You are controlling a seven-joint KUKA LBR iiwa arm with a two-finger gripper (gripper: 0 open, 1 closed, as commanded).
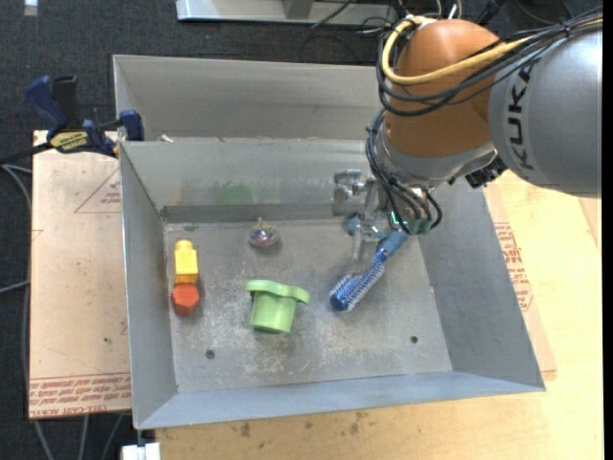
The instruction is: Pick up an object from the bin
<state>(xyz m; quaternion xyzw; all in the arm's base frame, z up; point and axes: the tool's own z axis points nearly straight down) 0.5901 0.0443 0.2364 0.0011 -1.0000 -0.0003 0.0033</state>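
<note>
Grey metal bin (316, 357), sloped walls, flat floor. Nearest: green flanged cup (275, 307), centre-left; orange cylinder (186, 298) touching yellow block (186, 260), at left. Next: blue bristled brush (360, 281), centre-right, lying slantwise, well apart from the cup. Beyond: small silvery top-shaped piece (262, 237), near back wall. Farthest: gripper (369, 223), low over the brush's upper end; whether its grip is clenched or released cannot be told.

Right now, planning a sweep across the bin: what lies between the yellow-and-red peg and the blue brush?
In the camera view, a green flanged cup lies on the bin floor between them, touching neither.
</note>
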